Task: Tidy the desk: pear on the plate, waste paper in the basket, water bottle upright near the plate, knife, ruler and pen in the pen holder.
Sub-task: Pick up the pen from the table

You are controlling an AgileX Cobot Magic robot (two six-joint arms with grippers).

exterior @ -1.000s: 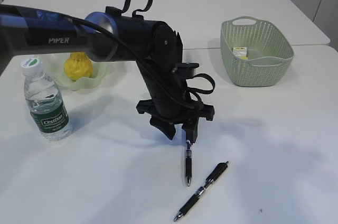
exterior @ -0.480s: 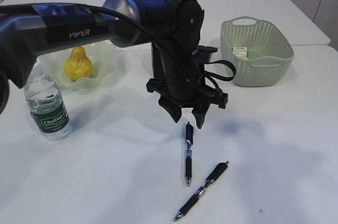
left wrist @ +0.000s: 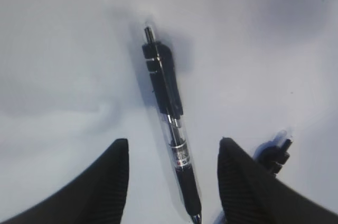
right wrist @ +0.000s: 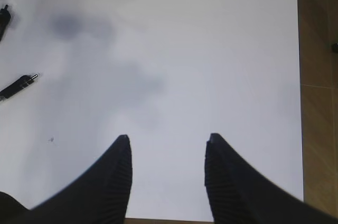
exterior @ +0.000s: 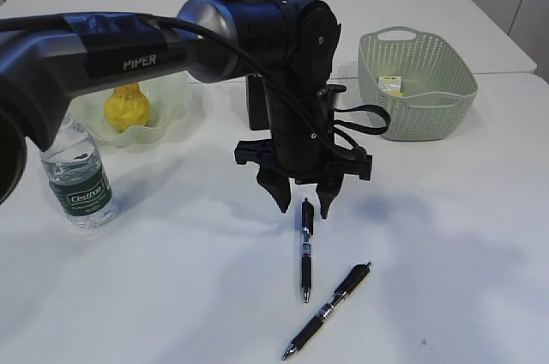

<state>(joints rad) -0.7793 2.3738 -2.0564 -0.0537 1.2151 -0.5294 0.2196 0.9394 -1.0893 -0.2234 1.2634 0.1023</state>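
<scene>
Both left fingers [left wrist: 108, 182] stood apart, released, the left gripper [exterior: 302, 203] hovering over a pen's [exterior: 305, 248] clip end without touching. A second pen [exterior: 330, 309] lay near at 5 o'clock. Right gripper [right wrist: 168, 176] hung released over bare desk [right wrist: 211, 49] near its edge. Toward 10 o'clock, the pear [exterior: 127, 106] sat on the plate [exterior: 163, 130], bottle [exterior: 75, 175] upright beside; basket [exterior: 416, 81] at 2 o'clock.

Black pen [left wrist: 168, 129] between parted gripper [left wrist: 173, 174] tips

A glossy black robot arm [exterior: 129, 55] is shown, marked "PIPER" in white, with black joints. Black cables and strap loops are attached. Its end effector [exterior: 304, 201] has two tapered black ribbed fingers [left wrist: 108, 182].
</scene>
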